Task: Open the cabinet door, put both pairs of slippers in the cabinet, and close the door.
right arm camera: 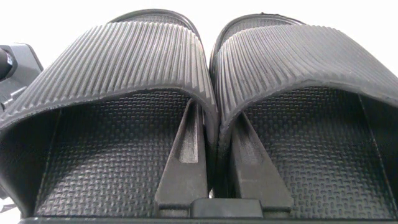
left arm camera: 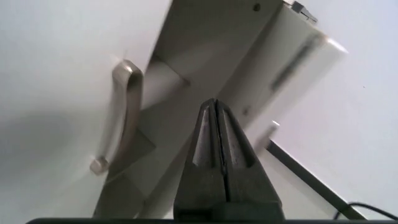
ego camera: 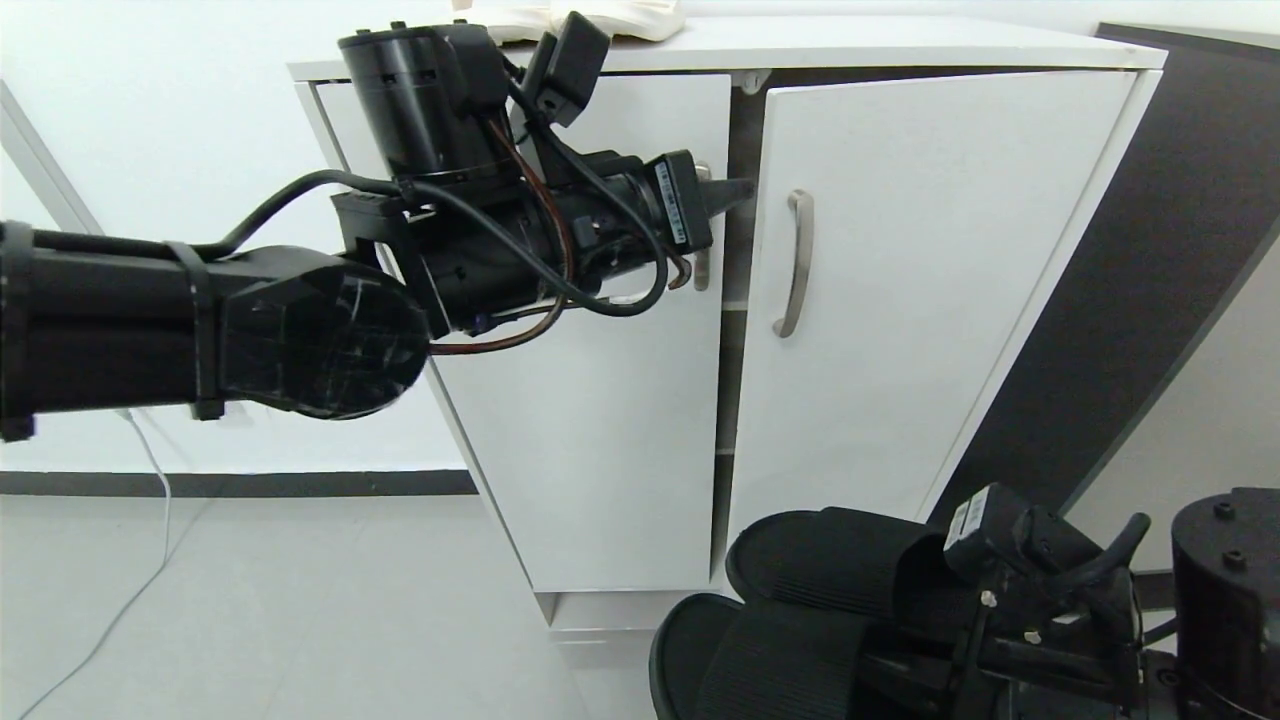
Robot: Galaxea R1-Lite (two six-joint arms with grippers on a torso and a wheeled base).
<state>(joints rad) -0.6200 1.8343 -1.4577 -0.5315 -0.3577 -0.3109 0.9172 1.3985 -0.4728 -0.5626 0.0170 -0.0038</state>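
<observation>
White cabinet point(ego camera: 900, 45) with two doors. Left gripper point(ego camera: 738, 190) is at 12 o'clock in the head view, tips at the dark gap between left door point(ego camera: 600, 450) and right door point(ego camera: 900, 300), near the top. Its jaws are clenched, pads pressed flat together. Right door handle point(ego camera: 795, 262) is at 4 o'clock from the tips, apart. Left door handle point(ego camera: 702, 270) is partly hidden behind the gripper. Right gripper point(right arm camera: 216, 115) is at 5 o'clock, low, near the cabinet base. Its jaws are grasping the pair of black slippers point(ego camera: 800, 570), one of its fingers point(right arm camera: 186, 162) inside each slipper, pinching the inner walls together. Cloth point(ego camera: 600, 20) lies on the cabinet top at 12 o'clock.
</observation>
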